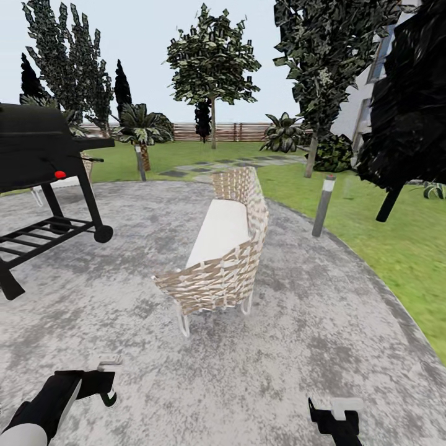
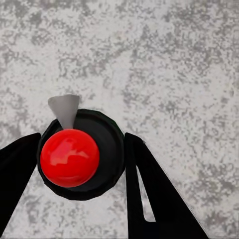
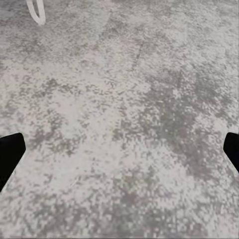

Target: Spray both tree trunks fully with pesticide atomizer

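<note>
Pesticide atomizer (image 2: 82,154), red-topped, is held above the speckled floor (image 2: 174,59) between the left gripper (image 2: 82,164) fingers, seemingly clasped, whereas the head view shows a wicker chair (image 1: 223,248) and the right gripper (image 3: 119,149) is spread wide.
</note>
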`<state>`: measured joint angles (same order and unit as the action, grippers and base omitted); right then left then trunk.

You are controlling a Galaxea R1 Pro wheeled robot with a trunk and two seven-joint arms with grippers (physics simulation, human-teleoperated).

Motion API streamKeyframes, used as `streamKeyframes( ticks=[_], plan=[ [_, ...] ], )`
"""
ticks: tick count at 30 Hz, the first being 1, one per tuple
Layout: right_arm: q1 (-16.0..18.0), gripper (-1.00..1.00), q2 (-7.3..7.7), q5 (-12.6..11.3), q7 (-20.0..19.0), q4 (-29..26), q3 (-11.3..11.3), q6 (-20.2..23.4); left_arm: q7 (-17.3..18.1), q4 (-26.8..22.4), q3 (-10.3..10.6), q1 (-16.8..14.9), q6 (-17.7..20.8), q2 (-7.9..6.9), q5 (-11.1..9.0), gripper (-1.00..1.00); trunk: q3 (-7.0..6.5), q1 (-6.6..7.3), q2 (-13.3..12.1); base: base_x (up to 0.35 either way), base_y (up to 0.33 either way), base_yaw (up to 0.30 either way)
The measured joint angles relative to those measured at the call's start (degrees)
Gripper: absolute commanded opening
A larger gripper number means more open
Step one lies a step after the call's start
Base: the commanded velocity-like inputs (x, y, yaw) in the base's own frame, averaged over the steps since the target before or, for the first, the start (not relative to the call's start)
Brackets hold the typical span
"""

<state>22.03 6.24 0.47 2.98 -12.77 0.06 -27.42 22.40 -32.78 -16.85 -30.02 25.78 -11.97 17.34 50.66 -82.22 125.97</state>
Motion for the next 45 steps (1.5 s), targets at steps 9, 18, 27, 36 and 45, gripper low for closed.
streamKeyframes(
  ticks=[9,18,27,36,45],
  plan=[
    [0.0,1.0,0.0,0.0,0.0,0.0,0.0,0.0,0.0,0.1,0.0,0.0,-0.1,0.05,0.0,-1.0,0.0,0.01,0.0,0.218,0.287,0.0],
    [0.0,1.0,0.0,0.0,0.1,0.1,0.0,0.0,0.0,0.1,0.0,0.0,-0.1,0.02,0.0,-1.0,0.0,0.0,0.0,0.23,0.282,0.0],
    [0.0,1.0,0.0,0.0,0.1,0.1,0.0,0.0,0.0,0.1,0.0,0.0,-0.1,0.06,0.0,-1.0,0.0,0.0,0.0,0.192,0.288,0.0],
    [0.0,1.0,0.0,0.0,0.1,0.1,0.0,0.0,0.0,0.1,0.0,0.0,-0.1,0.06,0.0,-1.0,0.0,0.0,0.0,0.175,0.298,0.0],
    [0.0,1.0,0.0,0.0,0.1,0.1,0.0,0.0,0.0,0.1,0.0,0.0,-0.1,-0.01,0.0,-1.0,0.0,0.0,0.0,0.16,0.305,0.0]
  ],
)
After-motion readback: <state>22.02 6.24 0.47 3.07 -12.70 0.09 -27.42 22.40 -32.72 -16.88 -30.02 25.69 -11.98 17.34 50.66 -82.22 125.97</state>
